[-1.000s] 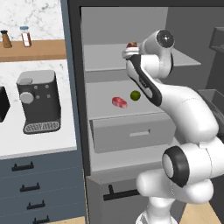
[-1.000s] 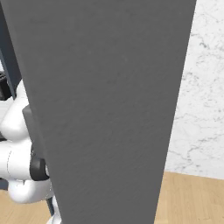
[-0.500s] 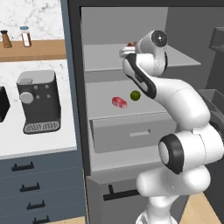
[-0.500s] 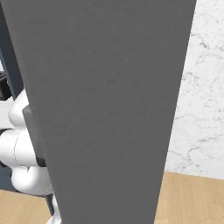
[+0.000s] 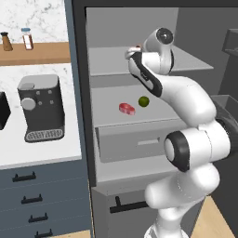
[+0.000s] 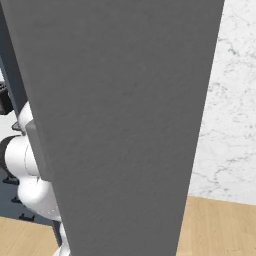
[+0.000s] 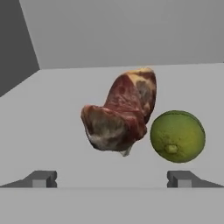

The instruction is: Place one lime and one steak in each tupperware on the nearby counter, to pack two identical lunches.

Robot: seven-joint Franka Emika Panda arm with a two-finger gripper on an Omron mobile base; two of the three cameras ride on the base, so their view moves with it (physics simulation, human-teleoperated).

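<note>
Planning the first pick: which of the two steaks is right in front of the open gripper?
The darker, marbled brown-red steak, beside a yellow-green lime between the gripper fingertips; the bright red-pink steak lies one shelf lower.

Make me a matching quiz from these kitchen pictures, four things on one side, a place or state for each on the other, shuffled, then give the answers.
Things:
1. bright red steak
2. marbled steak
3. coffee machine
4. hand

Places or states:
A. on the white counter
B. open, empty, in front of the marbled steak
C. on the middle fridge shelf, beside a lime
D. on the shelf the hand faces, close beside the other lime

Pairs: 1-C, 2-D, 3-A, 4-B
</note>
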